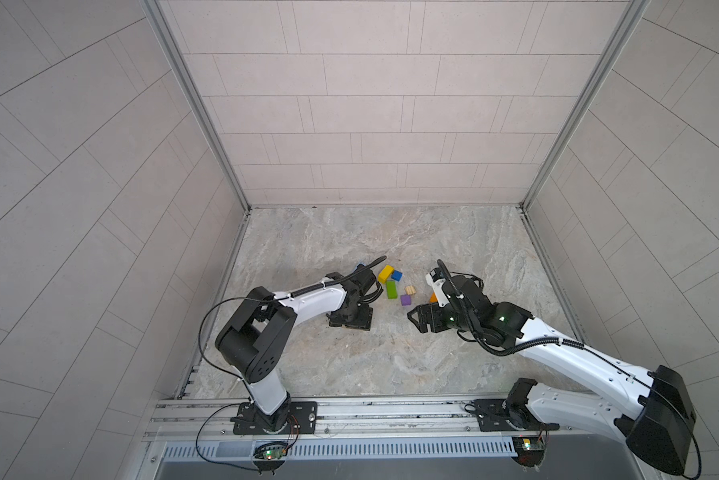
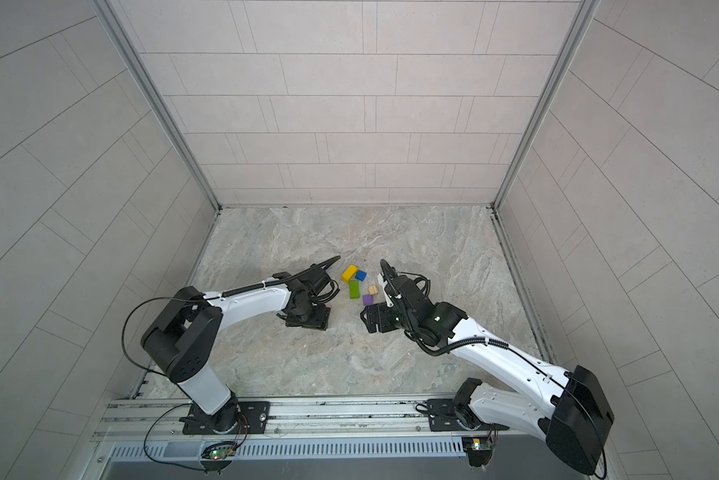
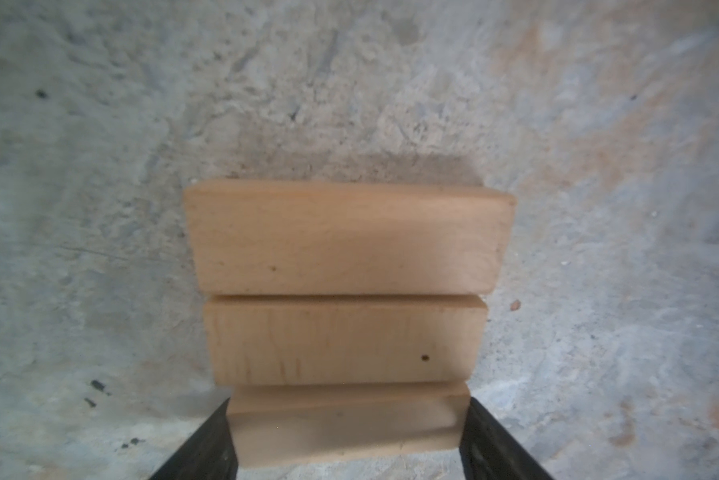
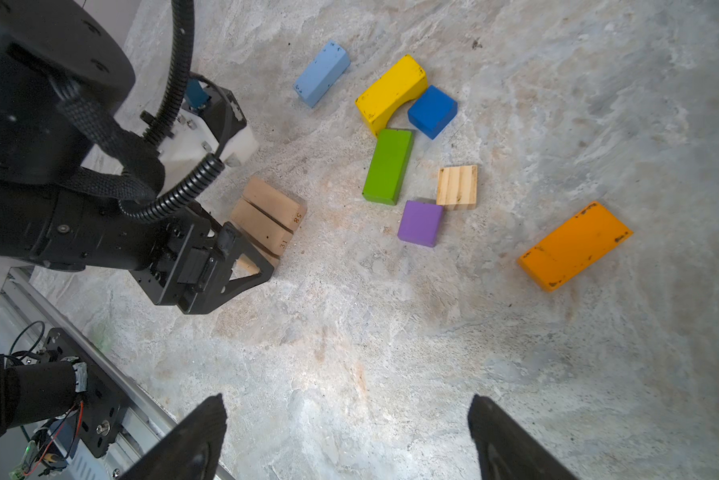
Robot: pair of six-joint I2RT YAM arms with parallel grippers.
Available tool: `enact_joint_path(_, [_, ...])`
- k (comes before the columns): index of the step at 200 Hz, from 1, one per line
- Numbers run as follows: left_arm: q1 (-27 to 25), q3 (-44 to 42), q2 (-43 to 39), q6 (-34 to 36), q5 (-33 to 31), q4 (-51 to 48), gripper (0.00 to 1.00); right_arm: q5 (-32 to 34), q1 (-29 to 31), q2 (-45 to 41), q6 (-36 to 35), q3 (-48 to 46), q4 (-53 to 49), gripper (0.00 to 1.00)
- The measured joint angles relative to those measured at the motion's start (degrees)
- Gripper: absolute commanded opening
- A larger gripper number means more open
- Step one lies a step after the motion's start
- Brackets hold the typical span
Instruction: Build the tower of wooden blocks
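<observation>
Across the grey marbled worktop (image 1: pixel 349 365), the left hand (image 3: pixel 349 401) is gripping a plain tan wooden bar (image 3: pixel 345 428) by its two ends, its fingers only part-way closed. The right hand (image 4: pixel 347 399) is hanging wide open and empty over bare stone. The wood block tower (image 4: pixel 266 216) is showing only as a flat row of three tan bars, the gripped one included, lying side by side and touching. The bars are looking light, rigid and smooth-faced, so an end-to-end pinch is likely suiting them, though the neighbouring bar is sitting tight against the gripped one and may be dragged along. Off to the side, an orange wooden bar (image 4: pixel 574 247), a yellow arched block (image 4: pixel 391 93), a green bar (image 4: pixel 388 166), a light-blue bar (image 4: pixel 322 72), a dark-blue cube (image 4: pixel 432 111), a purple cube (image 4: pixel 420 223) and a striped pale wood block (image 4: pixel 457 187) are lying loose, none blocking the row.
</observation>
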Motion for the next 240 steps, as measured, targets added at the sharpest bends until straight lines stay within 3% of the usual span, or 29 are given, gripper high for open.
enact_joint_path(21, [0.15,0.02,0.00,0.07,-0.26,-0.02,0.79,-0.09,0.00,0.00,0.00,0.00,0.00,0.92])
enact_joint_path(49, [0.26,-0.13,0.02,0.68,-1.01,-0.83,0.92,-0.11,0.00,0.00,-0.02,0.00,0.00,0.92])
enact_joint_path(80, [0.26,-0.63,-0.61,0.20,-1.68,-2.05,0.97,-0.11,0.00,0.04,0.00,0.00,0.02,0.92])
enact_joint_path(205, [-1.01,-3.08,-3.17,-1.14,-1.49,-0.57,0.98,-1.16,0.00,1.31,0.02,0.00,0.11,0.92])
enact_joint_path(240, [-1.03,-3.52,-2.78,-1.36,-1.60,0.92,0.93,-1.16,0.00,1.31,0.04,0.00,0.11,0.92])
